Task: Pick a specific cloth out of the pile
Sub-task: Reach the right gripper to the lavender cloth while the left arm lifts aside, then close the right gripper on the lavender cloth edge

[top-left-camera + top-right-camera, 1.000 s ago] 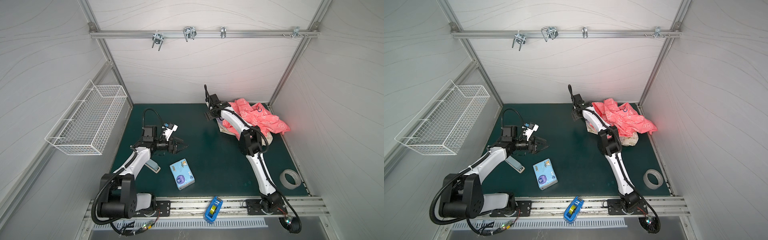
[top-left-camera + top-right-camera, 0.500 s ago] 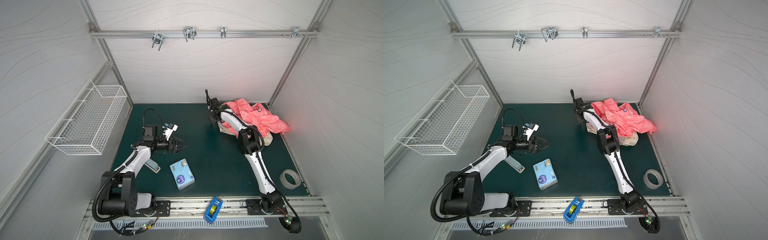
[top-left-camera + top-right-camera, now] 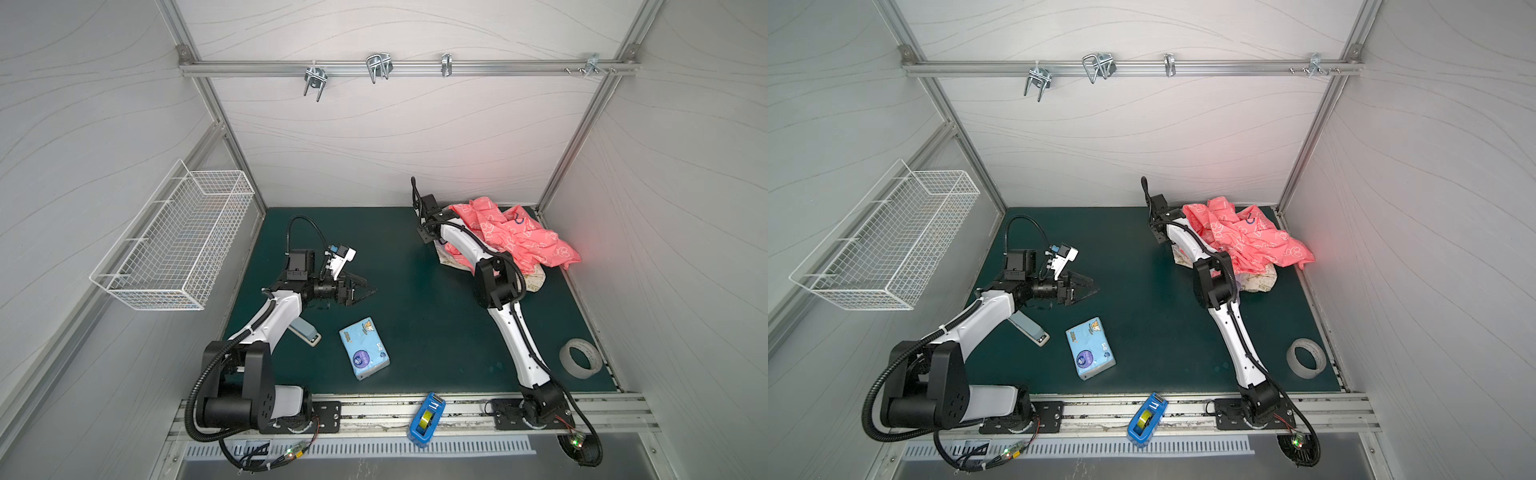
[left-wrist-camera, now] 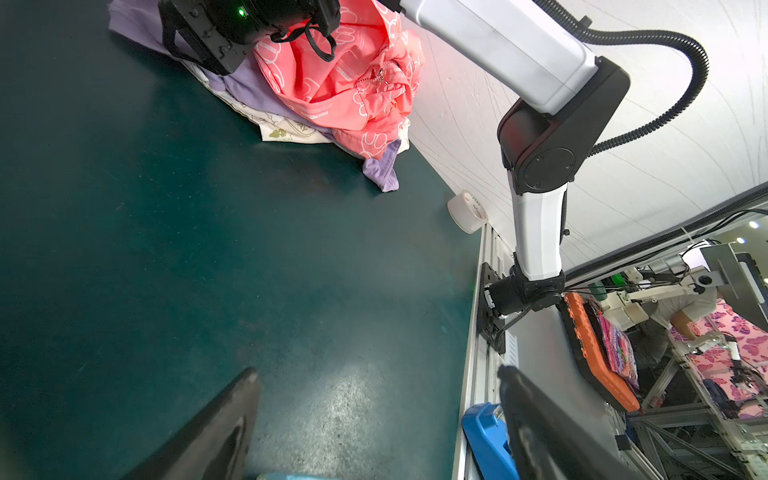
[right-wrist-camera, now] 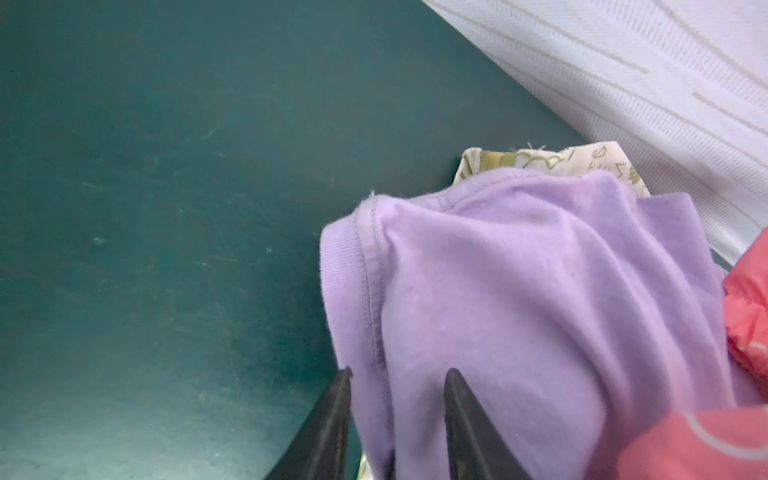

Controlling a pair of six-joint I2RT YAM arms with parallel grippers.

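The pile [image 3: 519, 241] [image 3: 1254, 237] lies at the back right: a coral-pink cloth with white outlines on top of a cream patterned cloth. The lilac cloth [image 5: 540, 311] [image 4: 380, 170] sticks out from under the pink one; in both top views it is hidden. My right gripper [image 5: 399, 374] [image 3: 430, 235] is at the pile's left edge, its jaws partly open astride the lilac cloth's ribbed hem. My left gripper [image 3: 368, 289] [image 4: 376, 374] hovers open over the mat at centre left, holding nothing.
A light-blue tissue pack [image 3: 364, 348] and a grey stapler-like tool [image 3: 305, 332] lie near the left arm. A tape roll [image 3: 579, 358] sits front right, a blue tape dispenser [image 3: 427, 419] on the front rail. A wire basket [image 3: 174, 241] hangs on the left wall.
The right gripper's jaws have narrowed onto the lilac cloth, and its wrist has edged slightly away from the back wall. The left arm has not moved.
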